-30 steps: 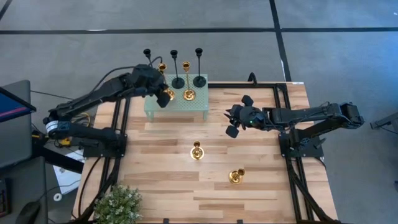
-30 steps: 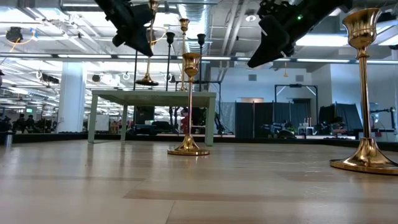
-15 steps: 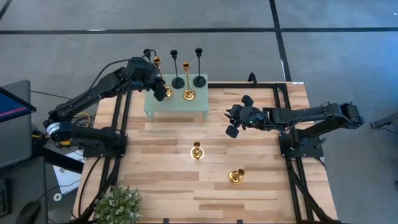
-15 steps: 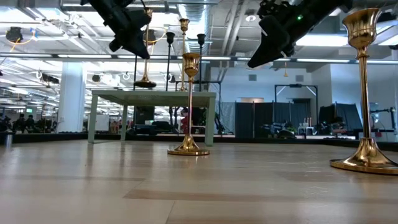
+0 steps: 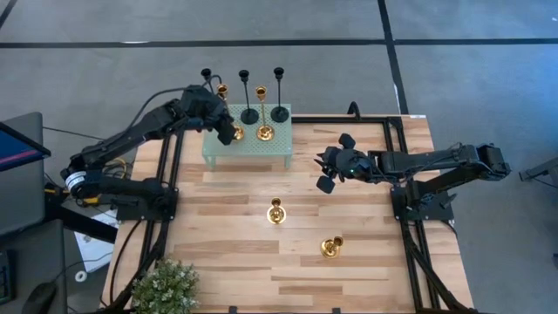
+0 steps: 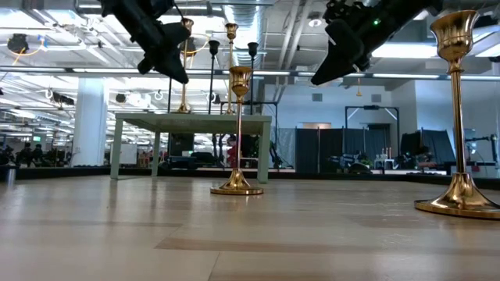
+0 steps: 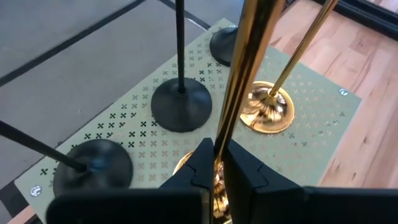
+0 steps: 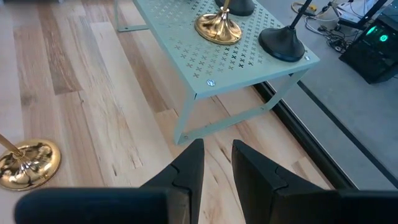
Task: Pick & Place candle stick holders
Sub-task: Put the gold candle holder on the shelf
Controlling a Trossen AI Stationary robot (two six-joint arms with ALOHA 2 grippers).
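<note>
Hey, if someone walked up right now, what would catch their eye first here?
Probably the left pincer, shut on a tall gold candle stick holder over the small green perforated stand at the table's far edge, among three black candle stick holders. Next, two gold holders standing on the bare wooden table, with the right pincer waiting above it.

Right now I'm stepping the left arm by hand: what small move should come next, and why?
Probably lower it straight down. The left claw is shut on a tall shiny gold candle holder, whose base hangs over a bare patch of the pale green perforated stand, between black round-based holders and another gold holder.
</note>
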